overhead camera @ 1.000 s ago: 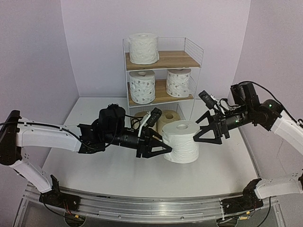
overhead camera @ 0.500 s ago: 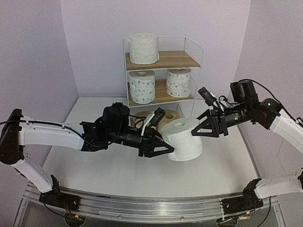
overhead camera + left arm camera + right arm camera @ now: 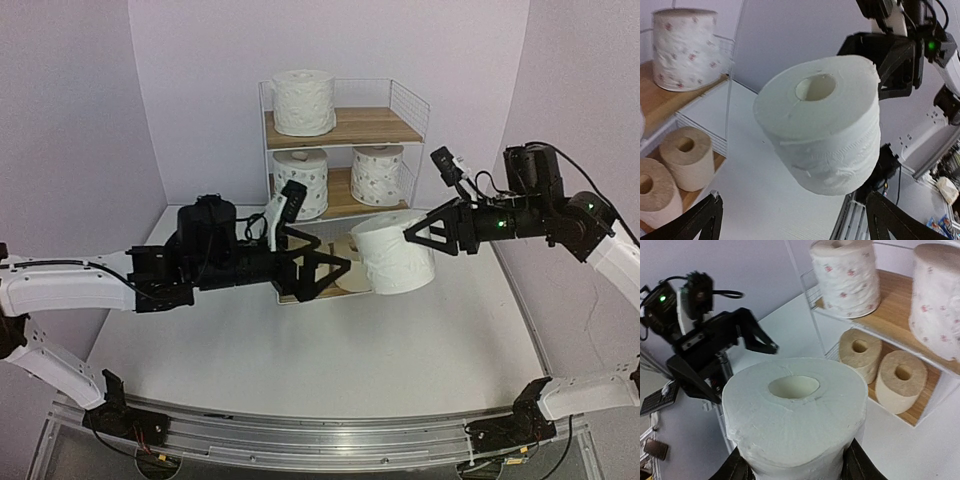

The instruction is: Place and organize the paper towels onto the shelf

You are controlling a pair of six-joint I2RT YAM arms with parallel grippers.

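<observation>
My right gripper (image 3: 412,240) is shut on a plain white paper towel roll (image 3: 395,252), held upright above the table in front of the shelf (image 3: 345,125). In the right wrist view, dark fingers (image 3: 737,467) flank the roll (image 3: 795,415). My left gripper (image 3: 330,275) stands open, to the left of the roll and apart from it; its fingertips (image 3: 705,220) show at the bottom corners of the left wrist view. The shelf's top board bears one plain white roll (image 3: 303,102), the middle board two dotted rolls (image 3: 300,180) (image 3: 378,172), and the bottom board two beige rolls (image 3: 860,352) (image 3: 900,380).
The top board has bare wood (image 3: 380,125) to the right of its roll. White wire mesh (image 3: 410,105) closes the shelf's sides. Purple walls stand close on both sides. A metal rail (image 3: 320,440) runs along the table's near edge.
My left gripper let go of the plain white roll, opened wide and drew back to the left. My right gripper shut on the roll and lifted it a little higher.
</observation>
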